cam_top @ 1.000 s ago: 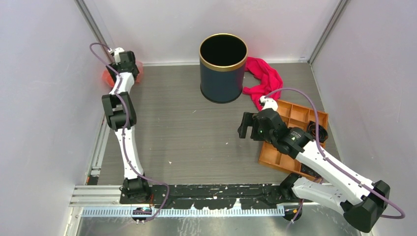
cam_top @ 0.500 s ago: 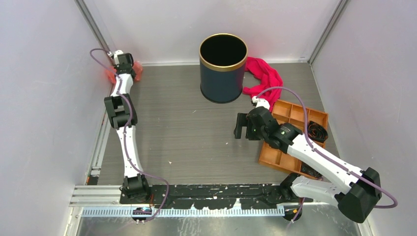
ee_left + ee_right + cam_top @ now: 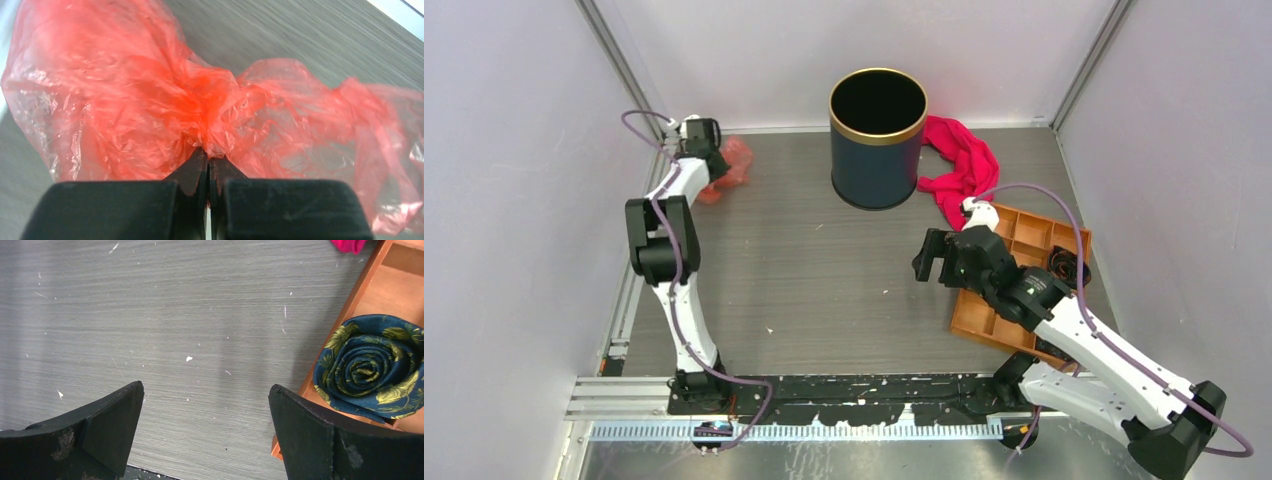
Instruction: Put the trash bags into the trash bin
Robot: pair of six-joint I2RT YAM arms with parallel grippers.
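Currently left pincer (image 3: 208,159) clamped on trash bag (image 3: 125,100); right pincer (image 3: 204,400) wide apart, empty.

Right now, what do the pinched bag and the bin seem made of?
Trash bag: thin plastic film, translucent red and glossy, with fine crinkles and see-through edges. Trash bin: the gold rim looks like polished metal. The smooth navy wall could be painted metal or plastic.

A grey wood-grain tabletop (image 3: 804,270) fills the middle of the frame, flecked with white specks (image 3: 189,359). Plain pale walls (image 3: 514,200) close it in at left, right and top. Slim metal posts (image 3: 607,45) run up both upper corners, and an aluminium rail (image 3: 614,400) lines the bottom edge.
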